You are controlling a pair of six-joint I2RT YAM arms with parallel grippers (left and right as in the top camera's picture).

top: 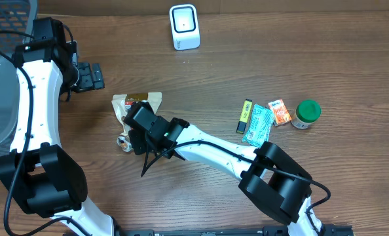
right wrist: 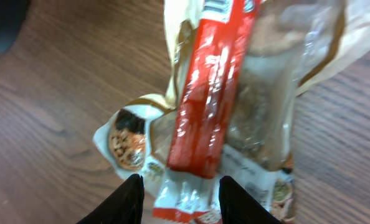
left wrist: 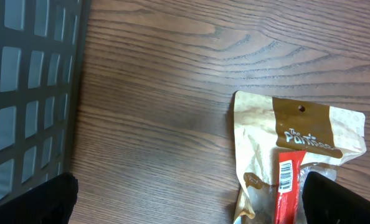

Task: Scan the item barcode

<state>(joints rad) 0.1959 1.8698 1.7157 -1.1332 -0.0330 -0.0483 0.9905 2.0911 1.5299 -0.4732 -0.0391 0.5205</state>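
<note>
A red snack packet (right wrist: 210, 93) lies on a beige and clear bag (right wrist: 266, 93) with a brown header (left wrist: 303, 124). A white barcode label (left wrist: 286, 174) shows on the red packet. My right gripper (right wrist: 180, 199) hangs low over this pile (top: 139, 101), open, its black fingers (right wrist: 126, 202) straddling the packet's white end with small gaps either side. My left gripper (left wrist: 185, 205) is wide open and holds nothing; it hovers up left of the pile (top: 90, 75), with the bag's edge near its right finger (left wrist: 341, 199). The white scanner (top: 184, 26) stands at the back.
A dark grey mesh basket (top: 1, 85) fills the left edge, also in the left wrist view (left wrist: 29, 93). At the right lie a yellow-black bar (top: 245, 116), a teal packet (top: 257, 124), an orange packet (top: 279, 111) and a green-lidded jar (top: 306, 113).
</note>
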